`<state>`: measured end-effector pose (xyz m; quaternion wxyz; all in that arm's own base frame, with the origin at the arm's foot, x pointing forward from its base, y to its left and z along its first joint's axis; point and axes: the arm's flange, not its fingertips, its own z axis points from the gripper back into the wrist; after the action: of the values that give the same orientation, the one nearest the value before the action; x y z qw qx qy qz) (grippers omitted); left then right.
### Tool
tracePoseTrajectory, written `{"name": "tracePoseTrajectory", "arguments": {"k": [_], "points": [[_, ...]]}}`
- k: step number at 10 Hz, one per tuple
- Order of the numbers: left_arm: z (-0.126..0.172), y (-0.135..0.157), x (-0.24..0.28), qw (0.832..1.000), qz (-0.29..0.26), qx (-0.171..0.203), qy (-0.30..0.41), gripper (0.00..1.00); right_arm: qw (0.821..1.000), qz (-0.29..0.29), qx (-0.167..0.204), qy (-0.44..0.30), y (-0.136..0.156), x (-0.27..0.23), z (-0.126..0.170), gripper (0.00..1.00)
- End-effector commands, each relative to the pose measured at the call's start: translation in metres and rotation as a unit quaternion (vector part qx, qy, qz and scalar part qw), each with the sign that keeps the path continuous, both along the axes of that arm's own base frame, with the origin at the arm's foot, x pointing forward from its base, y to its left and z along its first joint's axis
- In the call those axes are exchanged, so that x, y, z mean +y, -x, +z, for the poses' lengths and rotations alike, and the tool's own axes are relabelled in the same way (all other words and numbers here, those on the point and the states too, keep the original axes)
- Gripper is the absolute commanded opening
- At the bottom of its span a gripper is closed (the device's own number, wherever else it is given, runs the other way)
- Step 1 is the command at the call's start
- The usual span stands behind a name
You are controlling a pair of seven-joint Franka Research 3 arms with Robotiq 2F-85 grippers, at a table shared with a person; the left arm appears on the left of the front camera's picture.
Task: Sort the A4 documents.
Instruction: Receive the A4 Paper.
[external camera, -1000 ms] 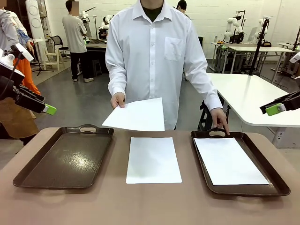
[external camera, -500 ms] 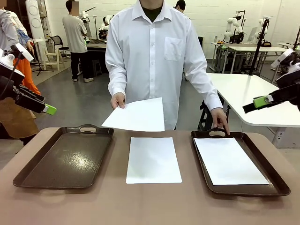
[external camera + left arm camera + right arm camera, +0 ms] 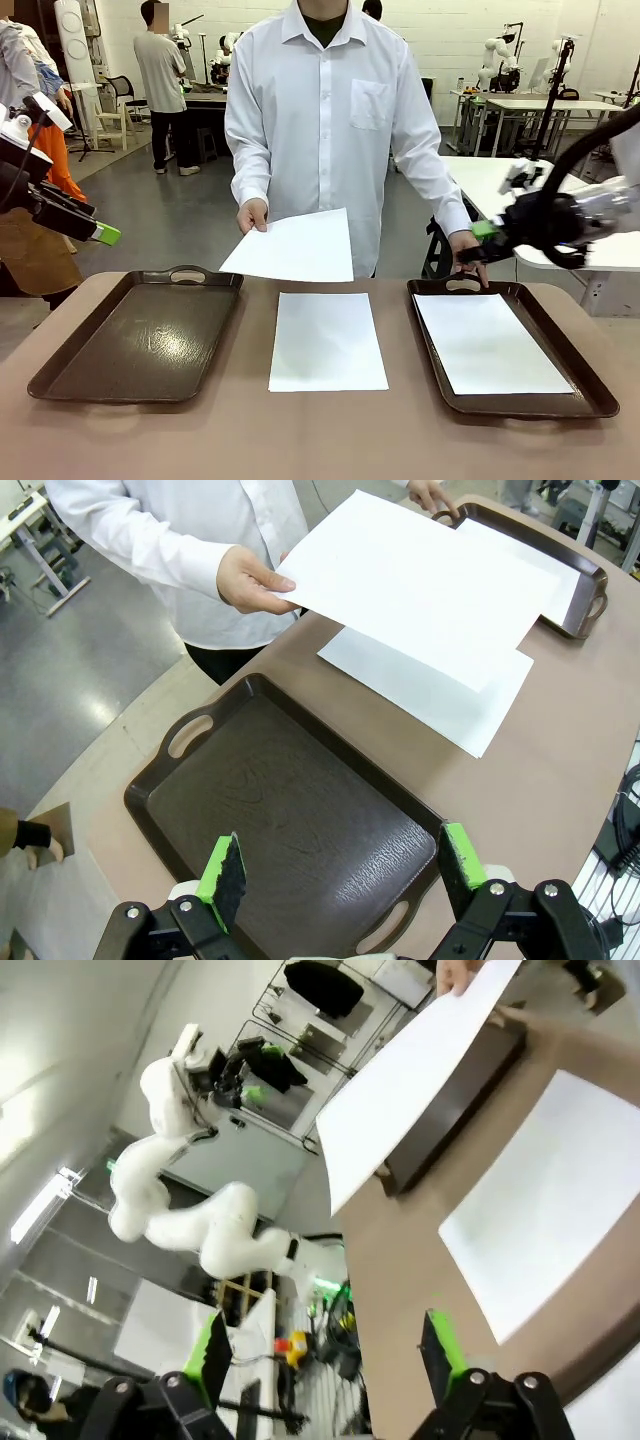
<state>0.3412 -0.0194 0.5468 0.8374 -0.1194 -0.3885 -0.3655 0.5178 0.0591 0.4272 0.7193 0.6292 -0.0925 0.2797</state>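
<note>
The right pincer [image 3: 476, 242], spread and empty, is now swung in from the frame's right edge toward the held-out sheet [image 3: 292, 246], so a handover's probably being set up.

Left gripper [image 3: 342, 858], black with green pads, hangs jaws wide apart over a dark brown rectangular handled tray [image 3: 290, 800]. Person's hand [image 3: 250, 580] holds a plain white paper sheet [image 3: 420, 580] in the air above a second white sheet [image 3: 440, 695], which lies flat on the brown tabletop [image 3: 560, 770]. A third white sheet [image 3: 530, 552] lies in the far brown tray [image 3: 592, 580]. The person's other hand [image 3: 432, 494] is at that tray's far handle.
</note>
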Motion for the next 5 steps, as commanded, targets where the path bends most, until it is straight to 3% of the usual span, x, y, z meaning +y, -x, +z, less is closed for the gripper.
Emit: {"name": "tracePoseTrajectory", "arguments": {"k": [1, 5], "points": [[-0.001, -0.001, 0.002, 1.0, -0.006, -0.001, 0.0, 1.0, 0.999, -0.033, 0.019, -0.009, -0.019, 0.031, 0.006, 1.0], [-0.001, -0.001, 0.002, 1.0, -0.006, -0.001, 0.0, 1.0, 0.988, -0.136, 0.078, 0.014, -0.04, 0.08, -0.023, 1.0]]}}
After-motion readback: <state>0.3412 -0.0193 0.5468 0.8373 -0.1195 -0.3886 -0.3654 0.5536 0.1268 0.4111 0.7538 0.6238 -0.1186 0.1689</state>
